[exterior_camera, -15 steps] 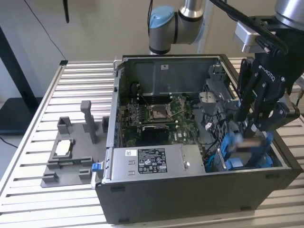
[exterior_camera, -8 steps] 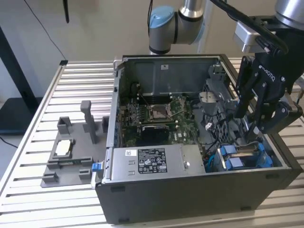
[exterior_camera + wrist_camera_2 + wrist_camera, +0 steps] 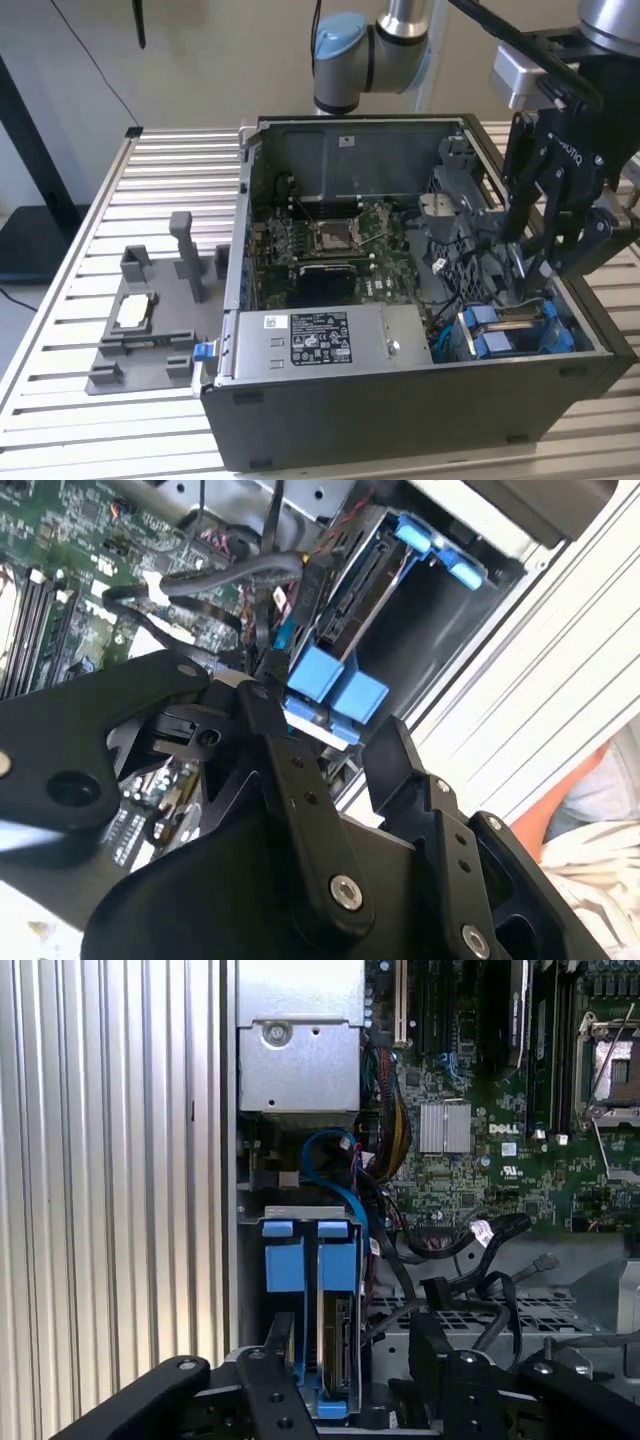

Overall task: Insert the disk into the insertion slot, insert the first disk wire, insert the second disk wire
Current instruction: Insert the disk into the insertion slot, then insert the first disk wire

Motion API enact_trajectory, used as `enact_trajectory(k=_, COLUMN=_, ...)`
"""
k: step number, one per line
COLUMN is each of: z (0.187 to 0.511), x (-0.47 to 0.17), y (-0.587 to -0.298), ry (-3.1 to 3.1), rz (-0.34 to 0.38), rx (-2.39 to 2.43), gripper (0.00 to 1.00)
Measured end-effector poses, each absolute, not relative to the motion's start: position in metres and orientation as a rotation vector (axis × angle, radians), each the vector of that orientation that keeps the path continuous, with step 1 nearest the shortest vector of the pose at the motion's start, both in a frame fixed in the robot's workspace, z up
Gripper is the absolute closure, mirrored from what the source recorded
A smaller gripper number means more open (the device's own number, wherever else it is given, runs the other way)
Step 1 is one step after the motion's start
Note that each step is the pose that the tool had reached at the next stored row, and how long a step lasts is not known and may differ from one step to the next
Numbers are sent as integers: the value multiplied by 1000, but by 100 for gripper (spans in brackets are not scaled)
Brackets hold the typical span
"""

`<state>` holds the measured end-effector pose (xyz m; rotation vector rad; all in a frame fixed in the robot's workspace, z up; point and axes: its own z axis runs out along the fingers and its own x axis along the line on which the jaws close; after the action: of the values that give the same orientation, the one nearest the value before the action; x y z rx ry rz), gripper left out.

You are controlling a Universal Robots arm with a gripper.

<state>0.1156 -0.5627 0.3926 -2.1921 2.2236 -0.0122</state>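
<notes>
wall: plain pale off-white wall (image 3: 200, 60) behind everything in the exterior view, nothing hung on it

table: ribbed metal slat top (image 3: 170, 170), silvery, grooves running across the exterior view; same slats in both wrist views (image 3: 100, 1160) (image 3: 540, 710)

floor: light grey strip (image 3: 12, 340) past the table edge on the exterior view's left

stand: dark slanted post (image 3: 35, 140) with a flat black base (image 3: 35, 240) sitting on the floor, just beside the table

cable: thin black line (image 3: 100, 70) slanting across the wall

cloth: orange and pale fabric (image 3: 600, 800) beyond the table edge in the second wrist view, honestly can't tell what it is

light: soft and even, no hard shadows, slats glare a bit
</notes>
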Motion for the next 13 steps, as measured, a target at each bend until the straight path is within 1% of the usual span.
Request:
enact_trajectory(k=3, z=393, x=115, y=-560, ry=2196, rz=-53, rx=-2165, gripper=42)
enact_trajectory(k=8, z=391, x=115, y=-546, ry=2175, rz=-94, rx=-2145, gripper=42)
enact_trajectory(k=13, z=389, x=115, y=-545, ry=2147, rz=-134, rx=-2138, gripper=42)
